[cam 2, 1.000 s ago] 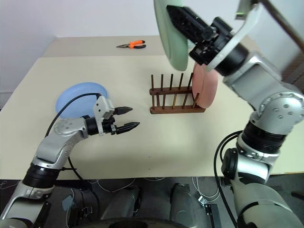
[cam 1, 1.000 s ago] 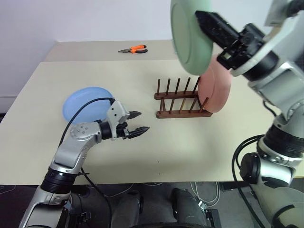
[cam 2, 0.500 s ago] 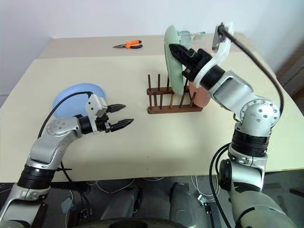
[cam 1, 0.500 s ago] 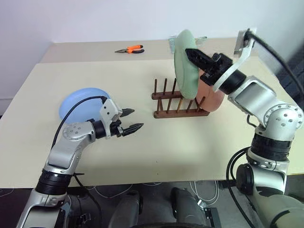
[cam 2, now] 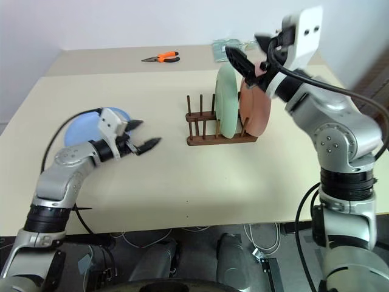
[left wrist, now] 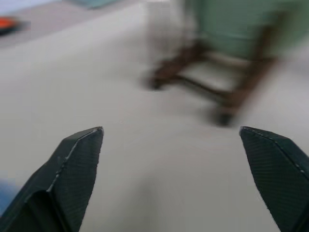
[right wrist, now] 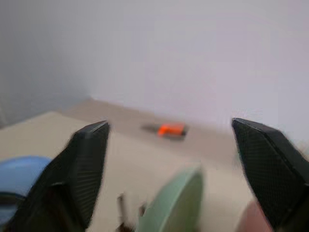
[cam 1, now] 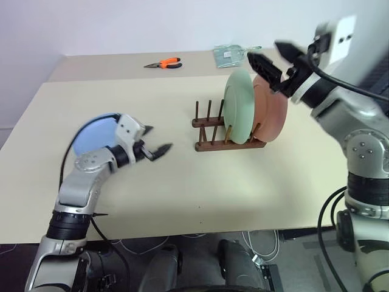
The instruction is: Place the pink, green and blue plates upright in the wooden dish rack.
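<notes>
Both grippers hang with their two black fingers spread apart and nothing between them. The right gripper point(cam 1: 276, 55), up at the far right, has just let go: a second ago it carried the mint green plastic plate high in the air, and now it hovers just above that plate's top edge, clear of it.

On the wide beige table point(cam 1: 243, 182), the small dark brown wooden dish rack point(cam 1: 209, 131) stands right of centre. The round mint green plate point(cam 1: 238, 106) now stands upright between its pegs, close beside the salmon pink plate point(cam 1: 273, 112), which stands upright at the rack's right end. That makes two of the three plates racked, I'd say, with empty pegs left of the green one.

The light blue plate point(cam 1: 94, 131) lies flat at the left. The left gripper point(cam 1: 155, 146), just beside its right rim and pointing towards the rack, has opened wider over the last second, likely getting ready for that plate.

Orange-handled pliers point(cam 1: 164, 62) lie at the far edge, well apart from everything.
</notes>
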Robot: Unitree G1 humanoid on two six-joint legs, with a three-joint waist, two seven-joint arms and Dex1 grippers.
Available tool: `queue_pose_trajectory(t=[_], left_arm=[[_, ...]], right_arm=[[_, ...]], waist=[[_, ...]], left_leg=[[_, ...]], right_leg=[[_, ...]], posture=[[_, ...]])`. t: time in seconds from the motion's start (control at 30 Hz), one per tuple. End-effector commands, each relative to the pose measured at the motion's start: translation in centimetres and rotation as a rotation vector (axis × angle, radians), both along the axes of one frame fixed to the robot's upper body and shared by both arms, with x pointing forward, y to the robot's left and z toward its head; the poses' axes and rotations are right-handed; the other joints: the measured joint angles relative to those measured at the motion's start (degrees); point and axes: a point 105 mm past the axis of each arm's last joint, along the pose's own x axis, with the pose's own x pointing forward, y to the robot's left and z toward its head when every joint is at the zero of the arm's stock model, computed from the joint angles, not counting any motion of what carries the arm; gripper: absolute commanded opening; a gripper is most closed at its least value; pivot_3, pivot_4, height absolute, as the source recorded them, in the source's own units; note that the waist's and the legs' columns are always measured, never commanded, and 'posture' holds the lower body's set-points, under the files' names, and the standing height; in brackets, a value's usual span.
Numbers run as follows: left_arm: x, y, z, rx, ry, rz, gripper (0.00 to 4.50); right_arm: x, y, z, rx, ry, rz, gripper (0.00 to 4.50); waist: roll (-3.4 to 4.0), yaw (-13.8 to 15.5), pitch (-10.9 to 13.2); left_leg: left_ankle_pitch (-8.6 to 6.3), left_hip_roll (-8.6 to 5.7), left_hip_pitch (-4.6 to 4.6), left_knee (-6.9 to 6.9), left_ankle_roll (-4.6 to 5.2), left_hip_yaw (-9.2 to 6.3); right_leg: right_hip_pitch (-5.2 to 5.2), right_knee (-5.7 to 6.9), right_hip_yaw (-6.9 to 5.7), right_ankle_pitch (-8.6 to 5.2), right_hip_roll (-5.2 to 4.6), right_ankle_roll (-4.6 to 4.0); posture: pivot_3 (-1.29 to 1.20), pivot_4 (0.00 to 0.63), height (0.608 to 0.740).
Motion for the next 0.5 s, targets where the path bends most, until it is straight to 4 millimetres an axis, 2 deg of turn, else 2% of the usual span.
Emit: queue_pose_trajectory(t=[0.03, 0.1, 0.13, 0.2, 0.23, 0.37, 0.5], left_arm=[[2.2, 8.3, 2.9, 0.096, -0.088, 0.512, 4.5], [2.1, 11.8, 3.8, 0.055, -0.079, 0.724, 4.5], [2.0, 12.6, 4.1, 0.031, -0.078, 0.773, 4.5], [0.9, 15.7, 4.6, -0.019, -0.049, 0.943, 4.5], [0.4, 16.5, 4.3, -0.049, -0.015, 0.989, 4.5], [-1.2, 17.5, 0.6, -0.094, 0.191, 1.038, 4.5], [-2.5, 16.3, -2.7, -0.216, 0.345, 0.993, 4.5]], right_arm=[[-2.9, 3.1, 0.7, -0.202, -0.169, 0.14, 4.49], [-3.7, 4.2, -0.3, -0.25, -0.16, 0.21, 4.49], [-3.9, 4.5, -0.6, -0.264, -0.158, 0.229, 4.49], [-4.8, 6.2, -2.5, -0.32, -0.132, 0.323, 4.49], [-5.2, 6.8, -3.3, -0.34, -0.122, 0.358, 4.49], [-6.4, 9.0, -7.0, -0.431, -0.067, 0.469, 4.49], [-6.4, 10.1, -10.8, -0.546, 0.009, 0.499, 4.49]], waist=[[-0.08, -0.18, -0.04], [-0.11, -0.35, -0.04], [-0.11, -0.26, -0.05], [-0.18, -0.01, -0.07], [-0.23, 0.06, -0.09], [-0.3, 0.21, -0.13], [-0.49, 0.31, -0.17]], left_leg=[[0.0, 0.07, 0.01, 0.0, -0.01, 0.01], [-0.01, 0.16, 0.03, -0.01, -0.01, 0.03], [-0.01, 0.21, 0.04, -0.01, -0.02, 0.05], [-0.01, 0.22, 0.01, 0.0, -0.02, 0.05], [-0.01, 0.21, 0.01, 0.0, -0.03, 0.05], [-0.01, 0.2, -0.01, 0.02, -0.05, 0.04], [0.01, 0.19, -0.01, 0.04, -0.08, 0.02]], right_leg=[[0.0, -0.01, 0.01, 0.02, 0.06, -0.01], [-0.02, 0.0, 0.01, 0.04, 0.14, -0.04], [-0.02, -0.01, 0.01, 0.05, 0.16, -0.05], [-0.03, -0.03, 0.01, 0.13, 0.16, -0.18], [-0.03, -0.04, 0.01, 0.17, 0.16, -0.23], [-0.04, -0.02, 0.01, 0.17, 0.16, -0.24], [-0.03, -0.01, 0.01, 0.18, 0.15, -0.24]], posture=[[0.0, 0.15, 0.74], [0.0, 0.15, 0.74], [0.0, 0.15, 0.74], [0.0, 0.15, 0.74], [0.0, 0.15, 0.74], [0.0, 0.15, 0.74], [0.0, 0.15, 0.74]])
